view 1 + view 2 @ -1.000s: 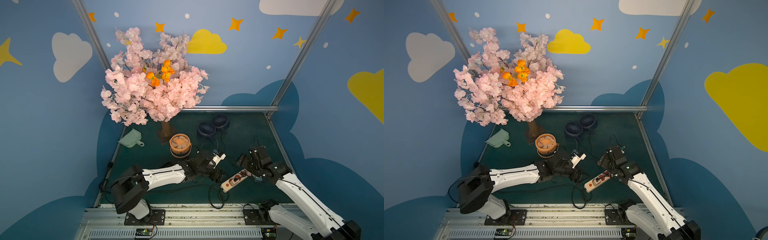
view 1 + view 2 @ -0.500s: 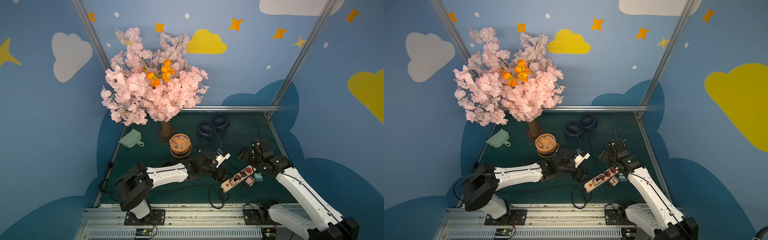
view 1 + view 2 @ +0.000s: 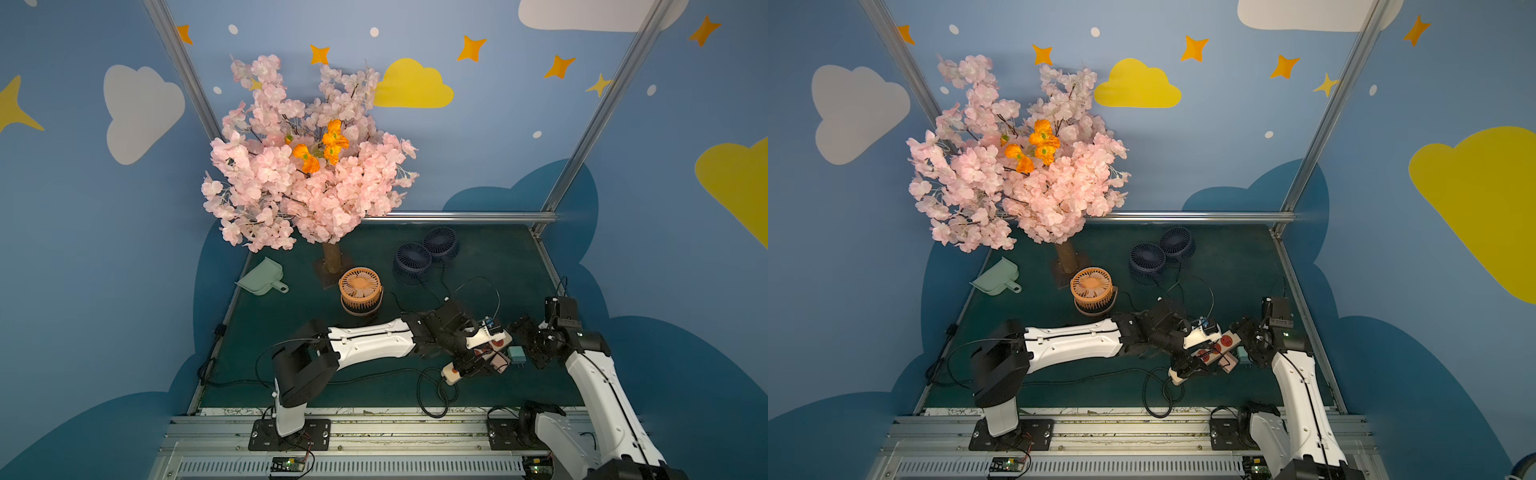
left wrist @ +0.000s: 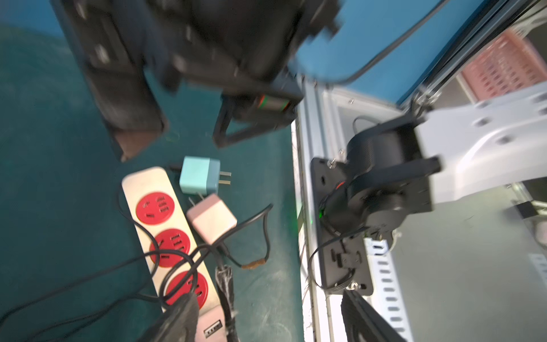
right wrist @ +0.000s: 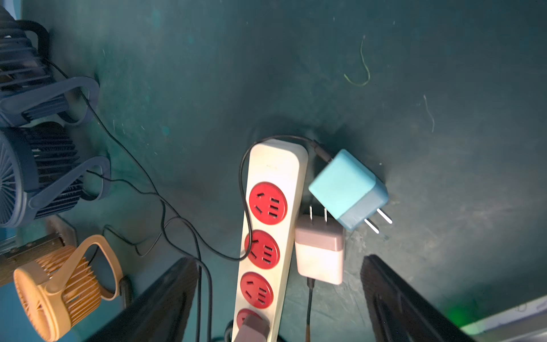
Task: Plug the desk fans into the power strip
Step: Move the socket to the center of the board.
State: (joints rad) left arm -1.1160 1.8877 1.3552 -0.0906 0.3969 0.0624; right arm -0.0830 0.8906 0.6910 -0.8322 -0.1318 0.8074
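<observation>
Step in hand, as judged: seat a fan's adapter in the strip; neither adapter is plugged in yet. Left gripper stands wide open with nothing held, one finger over the button end of the power strip, so it looks placed to pin that end down. The strip lies flat and runs between the fingers of the right gripper, which are spread wide and touch nothing. A pink adapter lies just beside the strip inside those fingers; a teal adapter lies just ahead of the fingertips, with its prongs pointing away from the strip. A thin black cord crosses the socket faces. To do it well, take one adapter by its flat sides and keep the prongs clear. Turn them down toward the end socket, hold the strip still and push the cord aside first. I cannot tell for certain which fan each adapter serves. Surface is a dark green mat. Well beyond the left gripper are a mint dustpan, a pink blossom tree and an orange desk fan. Two navy desk fans stand beyond the left gripper and its wrist. Blue walls carry painted clouds and stars, with aluminium posts at the corners.
</observation>
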